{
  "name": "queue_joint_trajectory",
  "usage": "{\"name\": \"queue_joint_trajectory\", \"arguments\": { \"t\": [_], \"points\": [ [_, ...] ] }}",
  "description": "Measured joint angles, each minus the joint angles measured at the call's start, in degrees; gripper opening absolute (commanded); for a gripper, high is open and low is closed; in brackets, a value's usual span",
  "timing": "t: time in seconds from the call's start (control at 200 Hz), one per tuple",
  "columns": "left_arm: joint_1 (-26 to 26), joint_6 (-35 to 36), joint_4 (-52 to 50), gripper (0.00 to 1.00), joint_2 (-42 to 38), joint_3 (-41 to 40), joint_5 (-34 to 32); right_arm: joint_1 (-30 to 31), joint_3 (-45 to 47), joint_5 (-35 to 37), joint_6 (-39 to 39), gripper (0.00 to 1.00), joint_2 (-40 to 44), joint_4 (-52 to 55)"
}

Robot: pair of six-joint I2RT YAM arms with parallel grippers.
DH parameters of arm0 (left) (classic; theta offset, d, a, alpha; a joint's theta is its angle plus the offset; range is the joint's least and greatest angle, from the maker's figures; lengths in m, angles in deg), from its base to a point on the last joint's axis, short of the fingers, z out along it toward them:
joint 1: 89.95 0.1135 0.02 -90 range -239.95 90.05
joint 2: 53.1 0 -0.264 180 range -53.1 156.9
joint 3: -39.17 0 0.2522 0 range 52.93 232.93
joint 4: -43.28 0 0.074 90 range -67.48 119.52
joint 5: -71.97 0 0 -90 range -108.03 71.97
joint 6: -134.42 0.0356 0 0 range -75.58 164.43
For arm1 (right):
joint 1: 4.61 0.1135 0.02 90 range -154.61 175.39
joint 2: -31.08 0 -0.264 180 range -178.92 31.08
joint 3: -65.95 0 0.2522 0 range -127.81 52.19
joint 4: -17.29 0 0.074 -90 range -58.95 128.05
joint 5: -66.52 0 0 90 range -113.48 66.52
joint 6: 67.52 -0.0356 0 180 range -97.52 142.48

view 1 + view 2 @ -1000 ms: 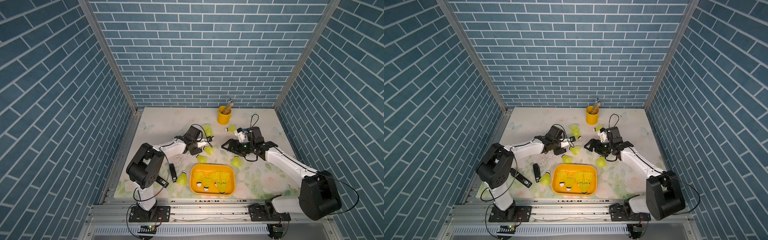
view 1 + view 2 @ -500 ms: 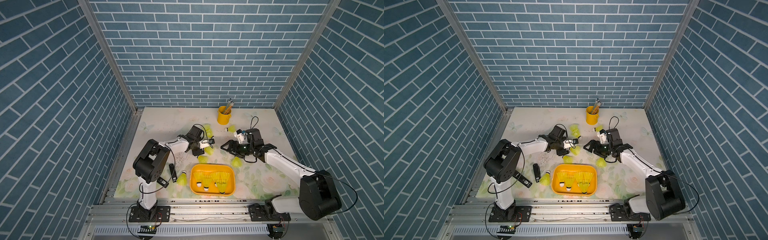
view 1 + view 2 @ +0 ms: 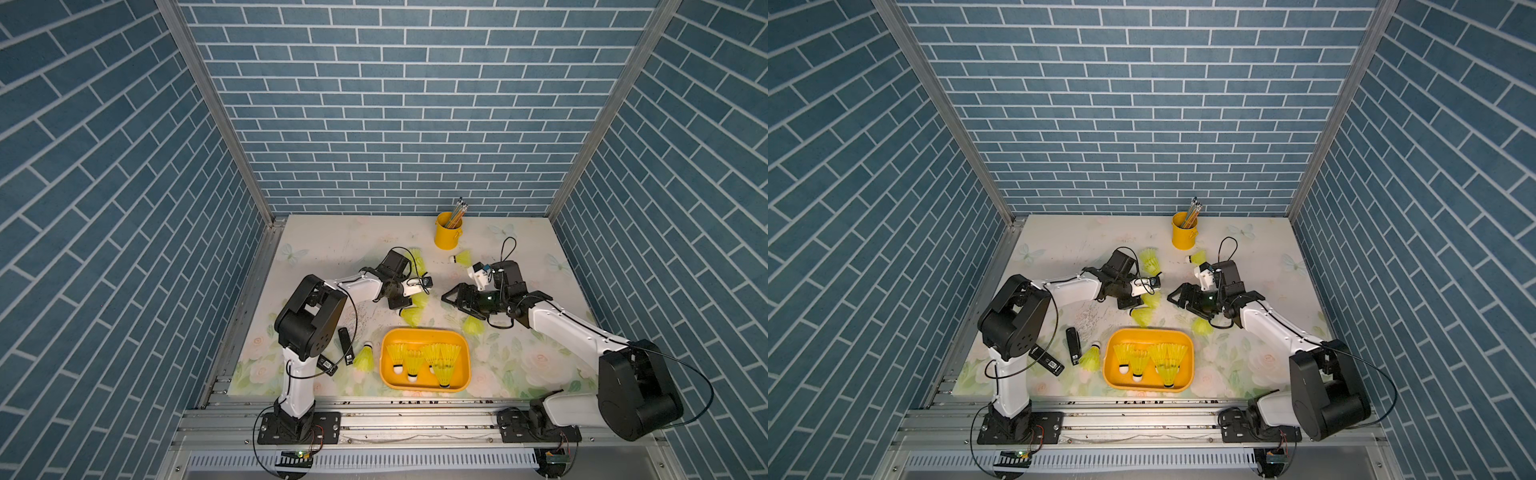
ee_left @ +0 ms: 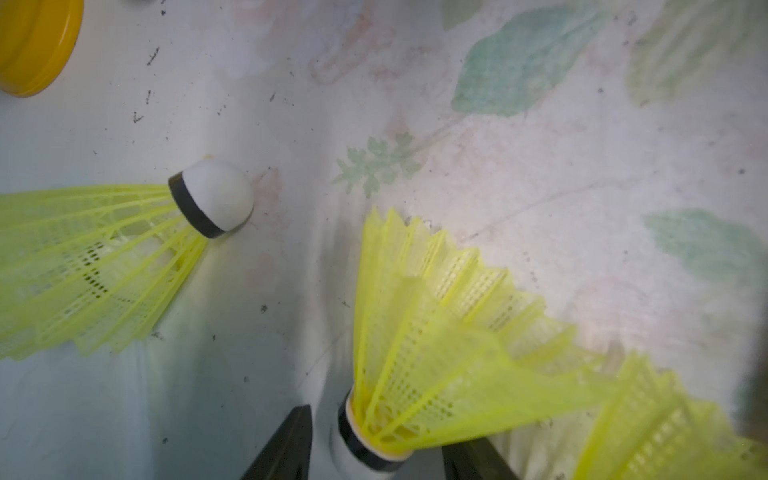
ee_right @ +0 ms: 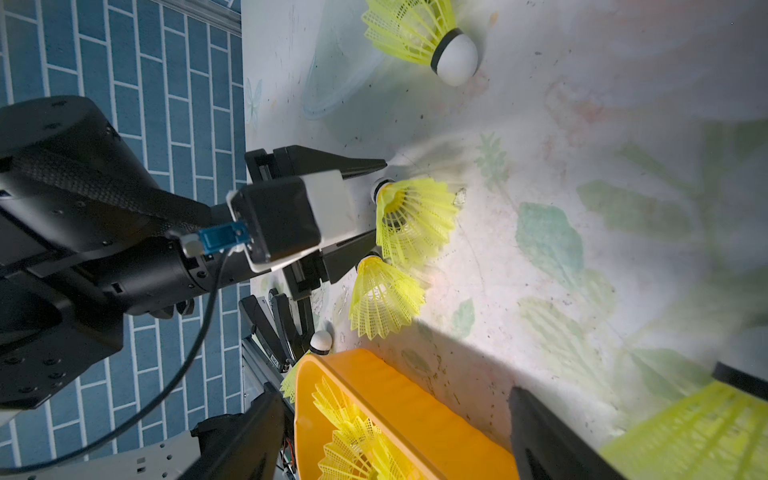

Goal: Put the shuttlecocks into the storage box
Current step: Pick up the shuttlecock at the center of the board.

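Blue brick-patterned walls (image 3: pixel 395 124) close in a scuffed floral tabletop (image 3: pixel 332 249), and everything sits around the storage box (image 3: pixel 424 331), a shallow glossy orange tray with rounded corners. Four shuttlecocks (image 3: pixel 413 359) lie in it, mesh skirts toward its far wall and white corks toward its near wall, with their long axes across its short width. Just beyond the box's far-left corner the left gripper (image 5: pixel 379 199) straddles the cork of a shuttlecock lying on its side (image 5: pixel 415 216), whose skirt fans away from the fingers roughly along the box's long edge. The jaws stand close about the cork, but whether they actually pinch it I cannot tell. A second shuttlecock (image 5: pixel 384 299) crowds in beside the nearer finger, between it and the box. Off the box's far-right corner the right gripper (image 3: pixel 455 300) hangs spread wide and empty, with another shuttlecock (image 3: pixel 473 326) lying just beside it. Left of the box lie one more shuttlecock (image 3: pixel 365 357) and two black oblong gadgets (image 3: pixel 344 345). Well behind the box stands a yellow pencil cup (image 3: pixel 448 235).
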Motion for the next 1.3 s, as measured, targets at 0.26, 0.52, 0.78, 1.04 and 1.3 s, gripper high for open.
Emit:
{"name": "queue_joint_trajectory", "arguments": {
  "t": [0.26, 0.52, 0.78, 1.04, 1.3],
  "points": [
    [-0.24, -0.57, 0.17, 0.4, 0.72, 0.59, 0.52, 0.0, 0.15, -0.5, -0.98, 0.86, 0.0, -1.18],
    [-0.35, -0.98, -0.04, 0.41, 1.84, 2.12, 0.94, 0.0, 0.22, -0.61, -1.01, 0.86, 0.0, -1.51],
    [-0.42, -2.08, -1.2, 0.2, 3.28, 4.46, 1.51, -0.02, 0.42, -0.61, -1.38, 0.86, -0.02, -1.68],
    [-0.44, -2.86, -0.85, 0.16, 2.82, 3.76, 1.33, -0.02, 0.42, -0.59, -1.4, 0.86, -0.02, -1.7],
    [-0.44, -8.31, 1.05, 0.17, -6.25, -4.33, -1.46, 0.22, -0.31, 2.12, -0.87, 0.86, 1.11, 1.03]
  ]
}}
